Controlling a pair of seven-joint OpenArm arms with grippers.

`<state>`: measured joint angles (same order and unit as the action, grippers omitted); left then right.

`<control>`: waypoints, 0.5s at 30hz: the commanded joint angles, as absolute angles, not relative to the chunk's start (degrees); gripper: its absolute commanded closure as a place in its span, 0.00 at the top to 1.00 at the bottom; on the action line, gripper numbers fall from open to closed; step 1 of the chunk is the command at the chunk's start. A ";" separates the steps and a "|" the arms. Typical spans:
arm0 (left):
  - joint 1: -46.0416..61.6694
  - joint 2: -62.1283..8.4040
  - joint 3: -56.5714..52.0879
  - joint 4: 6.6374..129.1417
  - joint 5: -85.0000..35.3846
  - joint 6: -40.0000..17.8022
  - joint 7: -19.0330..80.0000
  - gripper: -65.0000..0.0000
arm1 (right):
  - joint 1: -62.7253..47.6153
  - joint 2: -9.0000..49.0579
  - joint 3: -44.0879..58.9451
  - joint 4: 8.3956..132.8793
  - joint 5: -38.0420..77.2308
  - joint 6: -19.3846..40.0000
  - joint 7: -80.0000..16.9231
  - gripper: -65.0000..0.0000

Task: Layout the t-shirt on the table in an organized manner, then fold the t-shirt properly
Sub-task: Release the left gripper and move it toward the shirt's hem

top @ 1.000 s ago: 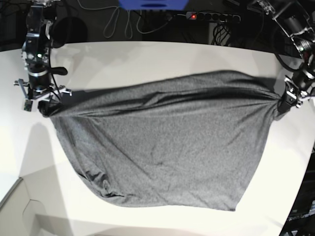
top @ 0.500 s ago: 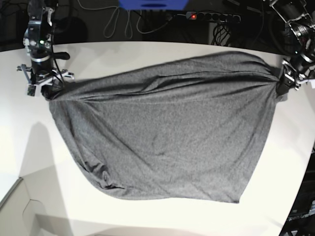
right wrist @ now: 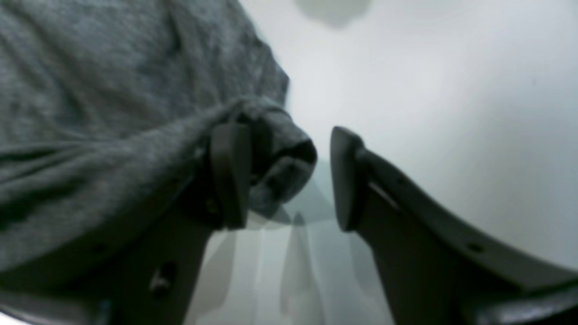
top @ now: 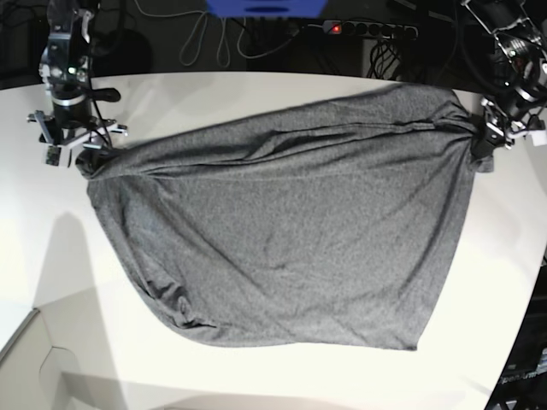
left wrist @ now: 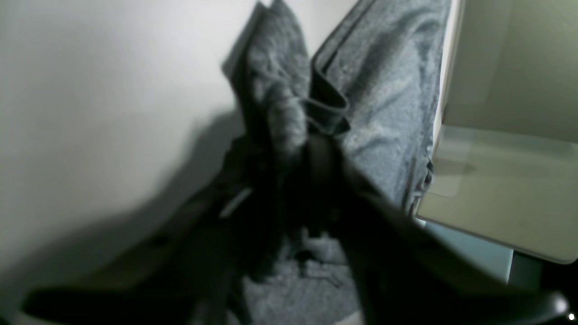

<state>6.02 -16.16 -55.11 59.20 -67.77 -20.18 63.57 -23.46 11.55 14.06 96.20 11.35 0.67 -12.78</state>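
The dark grey t-shirt (top: 282, 222) lies spread across the white table (top: 256, 94), its far edge stretched between the two arms. In the base view my right gripper (top: 81, 152) stands at the shirt's left corner. The right wrist view shows this gripper (right wrist: 289, 176) open, with the bunched corner of the t-shirt (right wrist: 90, 90) resting against one finger (right wrist: 230, 176). My left gripper (top: 489, 141) is at the shirt's right corner. In the left wrist view a fold of the t-shirt (left wrist: 384, 90) stands up between its blurred dark gripper (left wrist: 289, 153) fingers, and how far apart they are is unclear.
Beyond the table's far edge lie a power strip (top: 367, 29) with a red light, loose cables (top: 205, 38) and a blue object (top: 265, 7). The table's curved edge (top: 523, 333) runs down the right side. A pale panel (left wrist: 505, 135) fills the right of the left wrist view.
Both arms have drawn the shirt's far edge further back across the table. The right gripper's fingers have parted from the left corner. The shirt lies flatter.
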 commanded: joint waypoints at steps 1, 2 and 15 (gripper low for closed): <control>5.93 -17.45 -56.92 60.26 -69.23 -20.79 64.48 0.32 | -24.04 12.09 15.78 98.51 11.38 0.48 -11.12 0.47; 5.93 -17.45 -58.24 60.35 -69.23 -20.79 65.36 0.38 | -24.40 11.82 16.40 99.38 11.38 0.48 -10.86 0.47; -2.33 -18.95 -63.78 60.26 -68.70 -20.70 66.51 0.66 | -21.49 7.78 22.46 100.62 10.95 9.19 -10.95 0.47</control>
<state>-1.52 -17.69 -63.88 59.24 -66.96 -20.08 65.93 -21.39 7.25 21.87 99.57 10.87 9.19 -12.36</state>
